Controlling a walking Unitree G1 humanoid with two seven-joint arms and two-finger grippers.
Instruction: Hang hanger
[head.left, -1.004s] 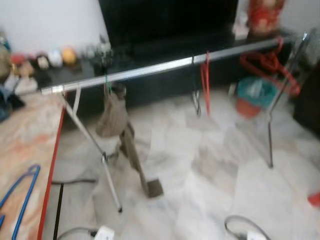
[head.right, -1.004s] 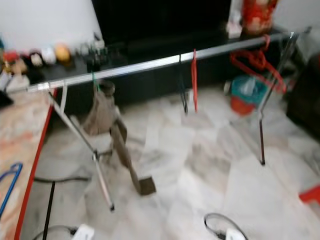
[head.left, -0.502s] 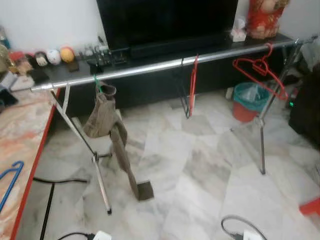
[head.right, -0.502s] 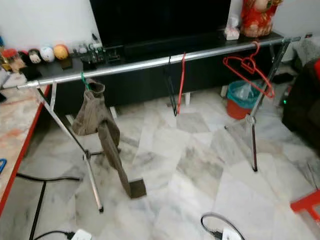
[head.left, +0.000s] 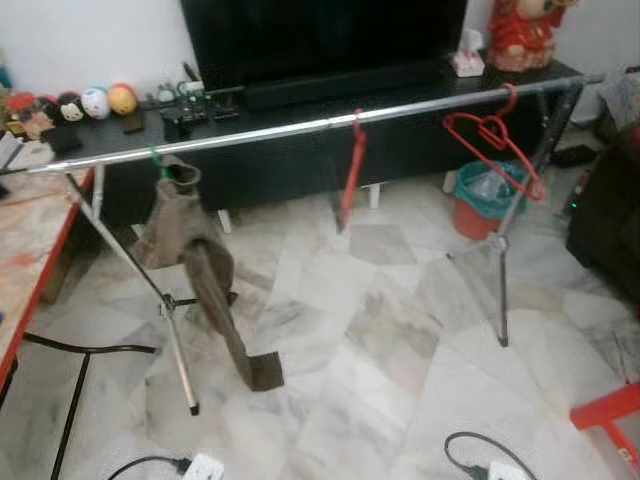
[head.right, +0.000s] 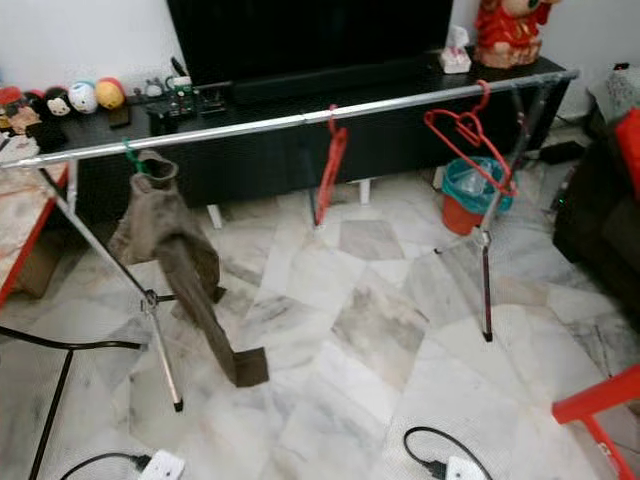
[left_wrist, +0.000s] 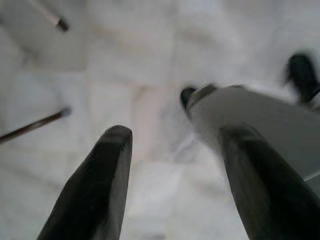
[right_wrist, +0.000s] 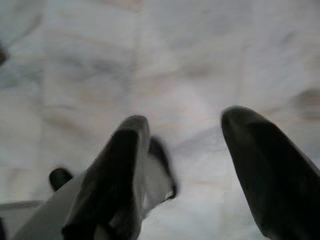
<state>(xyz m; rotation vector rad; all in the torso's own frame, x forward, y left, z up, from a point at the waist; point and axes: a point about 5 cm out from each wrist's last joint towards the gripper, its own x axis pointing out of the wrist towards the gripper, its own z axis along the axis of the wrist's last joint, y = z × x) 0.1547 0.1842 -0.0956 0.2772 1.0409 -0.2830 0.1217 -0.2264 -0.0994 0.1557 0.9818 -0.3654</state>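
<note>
On the rail (head.right: 300, 120), a red hanger (head.right: 465, 135) is hanging; wrist views: left gripper (left_wrist: 172, 145) and right gripper (right_wrist: 185, 130) gaping wide, empty, over marble floor (right_wrist: 150, 60).

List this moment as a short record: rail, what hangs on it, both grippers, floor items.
rail: silver clothes rail on crossed legs, before a black TV cabinet
hanging, robot's left: brown garment on a green hanger
hanging, middle: red hanger, seen edge-on
hanging, robot's right: red hanger near the rail's end
left gripper: open, pointing at the marble floor, holding nothing
right gripper: open, pointing at the floor, holding nothing
floor: teal bin, black cables
</note>
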